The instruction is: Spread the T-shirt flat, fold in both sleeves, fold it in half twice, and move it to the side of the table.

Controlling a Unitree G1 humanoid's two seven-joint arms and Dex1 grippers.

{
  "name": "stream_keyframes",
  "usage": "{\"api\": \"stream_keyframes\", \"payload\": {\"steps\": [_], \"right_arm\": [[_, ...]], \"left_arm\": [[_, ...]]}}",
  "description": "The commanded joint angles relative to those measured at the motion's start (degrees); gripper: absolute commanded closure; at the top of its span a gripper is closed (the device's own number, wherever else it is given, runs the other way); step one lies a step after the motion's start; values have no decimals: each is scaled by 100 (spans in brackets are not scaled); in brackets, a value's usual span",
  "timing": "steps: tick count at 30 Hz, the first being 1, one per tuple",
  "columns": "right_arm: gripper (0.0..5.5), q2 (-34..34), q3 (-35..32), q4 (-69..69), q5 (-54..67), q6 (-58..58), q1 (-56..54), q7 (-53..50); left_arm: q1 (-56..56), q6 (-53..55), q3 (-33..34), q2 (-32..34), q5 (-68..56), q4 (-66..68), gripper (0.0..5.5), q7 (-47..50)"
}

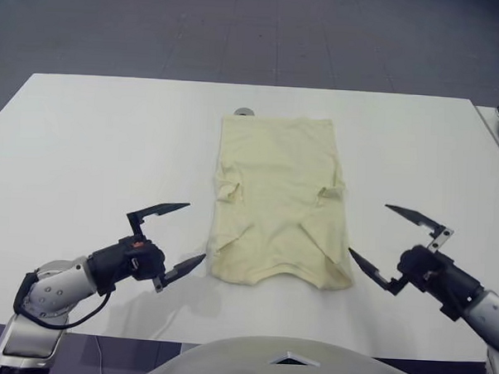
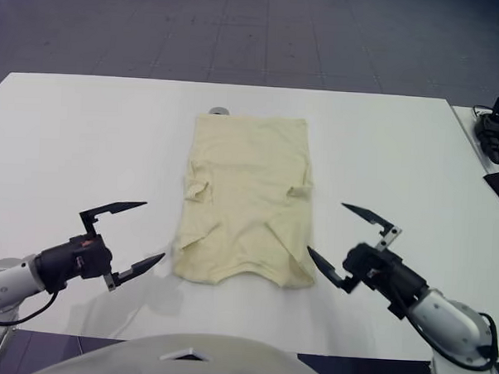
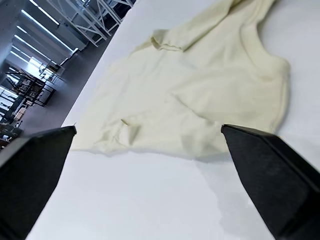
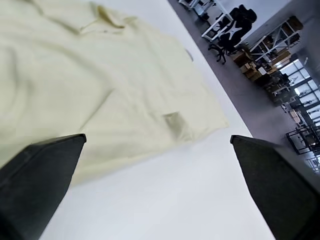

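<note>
A pale yellow T-shirt (image 1: 279, 196) lies flat in the middle of the white table (image 1: 85, 147), both sleeves folded in over its body, neckline toward me. My left gripper (image 1: 183, 235) hovers open just left of the shirt's near left corner, holding nothing. My right gripper (image 1: 381, 236) stands open just right of the near right corner, also holding nothing. The left wrist view shows the T-shirt (image 3: 190, 90) between its dark fingers (image 3: 275, 175); the right wrist view shows the T-shirt (image 4: 90, 85) beyond its fingers (image 4: 35, 175).
A small grey round object (image 1: 244, 112) peeks out at the shirt's far edge. Dark items (image 2: 494, 131) sit off the table's right side. Bare table surface stretches wide to the left and right of the shirt.
</note>
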Motion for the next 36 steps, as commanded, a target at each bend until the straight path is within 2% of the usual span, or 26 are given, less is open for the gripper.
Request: {"api": "stream_keyframes", "payload": {"steps": [1, 7, 12, 16, 21, 30, 33, 36], "right_arm": [[13, -192, -73, 673, -368, -1049, 190, -81], [13, -245, 443, 1278, -906, -1527, -148, -310], [10, -207, 1049, 1628, -1714, -1670, -302, -609], [10, -59, 1337, 1747, -2390, -1346, -487, -1112], [10, 121, 1485, 1665, -2804, -1245, 165, -1734], [10, -428, 1273, 1663, -2068, -1444, 662, -1871], [10, -687, 1505, 1867, -1612, -1440, 501, -1625], [10, -807, 1747, 1986, -1395, -1419, 396, -1473]], "left_arm": [[-41, -571, -210, 293, 438, 402, 10, -64], [-587, -933, -874, 161, 981, 1227, 10, 163], [-787, -992, -1357, 111, 1302, 1597, 98, 348], [-978, -1071, -1640, 115, 1595, 1771, 160, 531], [-1275, -1154, -1949, 193, 1787, 1992, 250, 638], [-1422, -1205, -2314, 243, 1939, 2166, 410, 778], [-1545, -1177, -2457, 230, 1849, 2195, 468, 747], [-1709, -778, -2524, 246, 1176, 1968, 511, 482]]}}
